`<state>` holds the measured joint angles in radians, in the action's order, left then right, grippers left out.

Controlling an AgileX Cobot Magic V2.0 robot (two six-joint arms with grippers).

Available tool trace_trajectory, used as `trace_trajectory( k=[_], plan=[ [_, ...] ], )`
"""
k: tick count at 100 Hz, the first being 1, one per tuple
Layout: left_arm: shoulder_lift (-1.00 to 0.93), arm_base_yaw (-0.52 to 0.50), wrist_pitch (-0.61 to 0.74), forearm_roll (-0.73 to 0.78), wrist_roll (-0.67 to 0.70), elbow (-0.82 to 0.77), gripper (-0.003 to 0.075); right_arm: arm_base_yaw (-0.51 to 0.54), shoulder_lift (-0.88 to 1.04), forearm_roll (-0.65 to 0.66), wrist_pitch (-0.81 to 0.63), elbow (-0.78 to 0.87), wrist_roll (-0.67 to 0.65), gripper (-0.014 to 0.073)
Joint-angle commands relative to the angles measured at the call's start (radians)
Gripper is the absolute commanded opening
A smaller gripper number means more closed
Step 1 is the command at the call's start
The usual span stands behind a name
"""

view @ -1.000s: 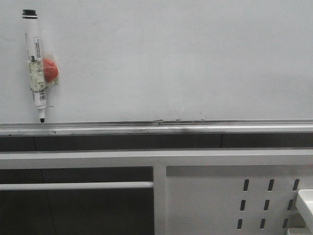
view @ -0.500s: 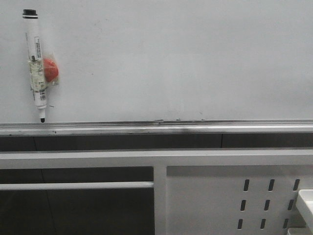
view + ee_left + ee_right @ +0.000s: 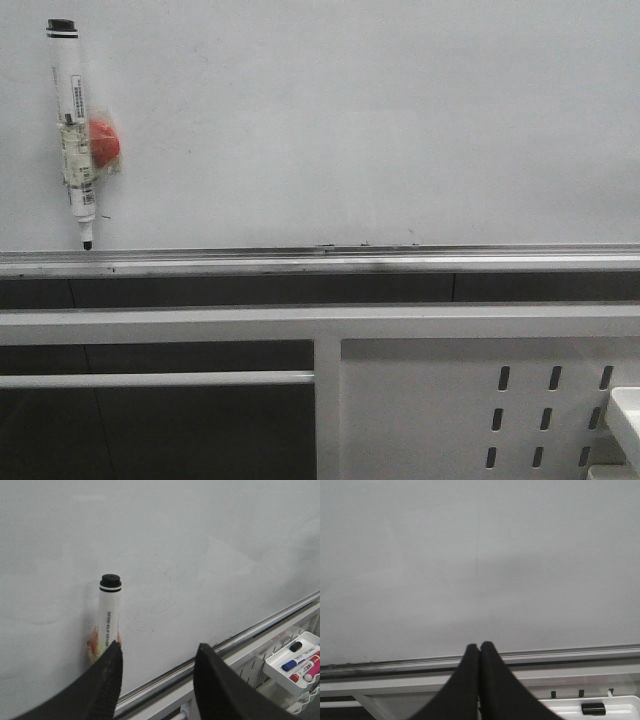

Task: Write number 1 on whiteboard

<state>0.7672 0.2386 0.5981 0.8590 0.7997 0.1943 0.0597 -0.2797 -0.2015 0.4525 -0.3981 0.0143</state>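
Note:
The whiteboard fills the upper part of the front view, pale grey and blank, with a metal rail along its bottom edge. No black stroke of a number 1 shows on it. A white marker pen with a black cap and a red blob hangs upright at the board's left. My left gripper is open and empty, facing the board; the pen stands just beyond its left finger. My right gripper is shut and empty, pointing at the board above the rail. Neither gripper shows in the front view.
Below the rail stands a white metal panel with slotted holes. A white tray with several coloured markers hangs on it at the right; its corner shows in the front view.

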Motion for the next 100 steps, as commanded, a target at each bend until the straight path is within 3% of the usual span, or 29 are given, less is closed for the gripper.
trace_trajectory(
  k=[1,65,74,88,100],
  plan=[
    [0.015,0.008,0.072,-0.046,0.002,0.036,0.0288,0.001,-0.019,-0.003,-0.078,-0.035,0.010,-0.0069],
    [0.017,0.008,0.074,-0.098,-0.036,0.036,0.0287,0.001,-0.019,-0.003,-0.078,-0.035,0.010,-0.0069],
    [0.017,0.031,0.074,-0.285,-0.103,0.016,0.0288,0.001,-0.019,-0.003,-0.078,-0.035,0.010,-0.0069],
    [0.017,0.150,0.070,-0.623,-0.472,-0.028,0.0288,0.001,-0.019,-0.003,-0.078,-0.035,0.010,-0.0069],
    [0.019,0.329,0.056,-0.915,-0.724,-0.051,0.0288,0.001,-0.019,-0.003,-0.078,-0.035,0.010,-0.0069]
  ],
)
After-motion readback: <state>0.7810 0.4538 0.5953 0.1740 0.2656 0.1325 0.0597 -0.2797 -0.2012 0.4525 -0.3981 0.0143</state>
